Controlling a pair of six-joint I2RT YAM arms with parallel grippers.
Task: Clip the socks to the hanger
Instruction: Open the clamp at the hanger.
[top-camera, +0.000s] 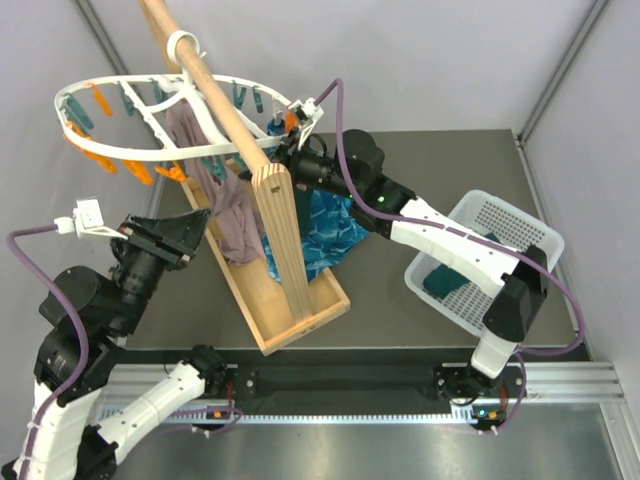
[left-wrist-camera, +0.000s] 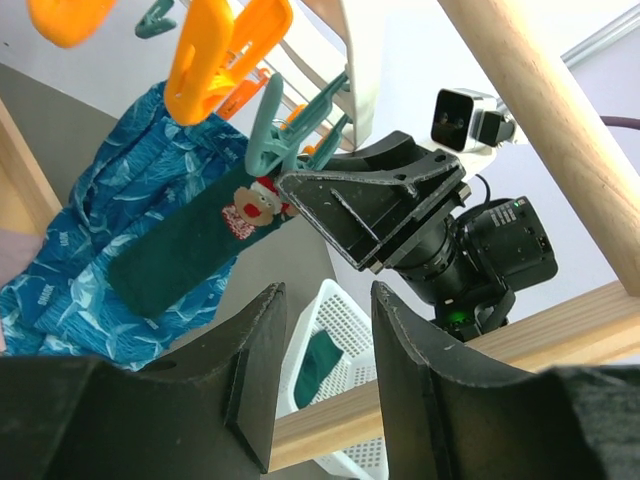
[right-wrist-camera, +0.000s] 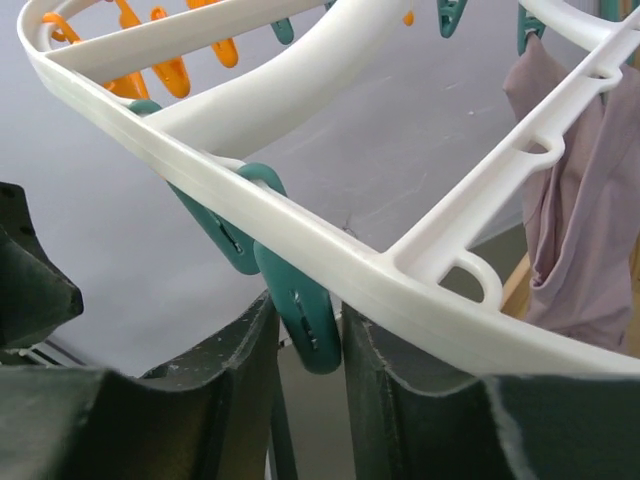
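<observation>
**One sock is up, one sock waits in the basket**

Top view: the hanger (top-camera: 63, 105) hangs at 11 o'clock on a wooden pole (top-camera: 215, 95). A spare sock (top-camera: 443, 282) lies in the white basket (top-camera: 500, 215) at 4 o'clock. We think it is soft, light and floppy, so it will droop when lifted. We would pinch it near one end, so the edge stands free for a peg.

Left wrist view: the left claw (left-wrist-camera: 328, 300) is half wide, with nothing in it. At 10 o'clock a hung sock (left-wrist-camera: 170, 265) dangles from a teal peg (left-wrist-camera: 272, 140), in front of a blue cloth (left-wrist-camera: 70, 270). The sock has a little patch (left-wrist-camera: 255, 205) with a face like a reindeer's. We can read no words on it.

Right wrist view: at 6 o'clock the right claw (right-wrist-camera: 307, 335) sits tight on both sides of the gripped peg (right-wrist-camera: 300, 295), just under the white rim. This peg looks stiff and smooth, so we think it could slip. No writing shows here.
</observation>
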